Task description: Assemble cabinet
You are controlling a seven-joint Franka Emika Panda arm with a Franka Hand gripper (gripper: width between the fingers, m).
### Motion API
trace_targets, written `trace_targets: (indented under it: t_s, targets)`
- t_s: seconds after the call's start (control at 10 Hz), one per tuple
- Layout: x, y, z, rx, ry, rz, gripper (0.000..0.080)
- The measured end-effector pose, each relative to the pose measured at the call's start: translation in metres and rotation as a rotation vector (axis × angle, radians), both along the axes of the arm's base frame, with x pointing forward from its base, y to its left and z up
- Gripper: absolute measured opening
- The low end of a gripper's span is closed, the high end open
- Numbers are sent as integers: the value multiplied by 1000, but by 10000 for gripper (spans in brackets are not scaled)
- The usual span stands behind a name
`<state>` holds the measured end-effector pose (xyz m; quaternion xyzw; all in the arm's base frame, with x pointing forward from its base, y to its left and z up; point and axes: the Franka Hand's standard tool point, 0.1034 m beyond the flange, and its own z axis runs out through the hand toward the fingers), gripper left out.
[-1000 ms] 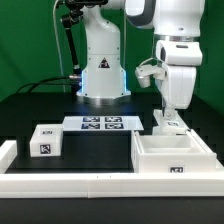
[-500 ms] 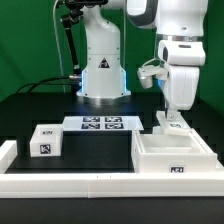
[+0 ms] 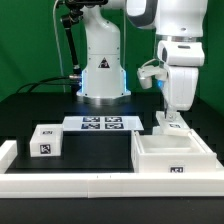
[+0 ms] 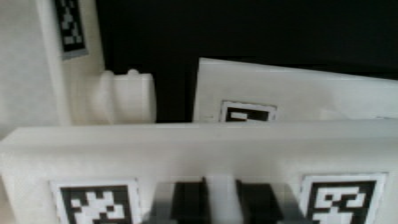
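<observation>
A robotics lab bench — a white robot arm mounted at the far edge of a black surface, green backdrop behind, the marker board lying flat before its base, a low white border rail along the near edge.

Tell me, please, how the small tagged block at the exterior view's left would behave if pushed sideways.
The drawer block looks like stiff, boxy plastic with flat faces, so it would probably slide, not roll. It sits squat and flat on the table, so tipping seems unlikely.
</observation>
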<state>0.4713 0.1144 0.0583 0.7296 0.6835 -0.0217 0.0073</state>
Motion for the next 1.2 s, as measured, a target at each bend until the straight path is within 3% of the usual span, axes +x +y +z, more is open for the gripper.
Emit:
trace_targets:
  t_s: [0.7, 1.2]
  targets:
    - [62, -7, -1, 3, -16, 4, 70]
    - [61, -7, -1, 3, -16, 6, 70]
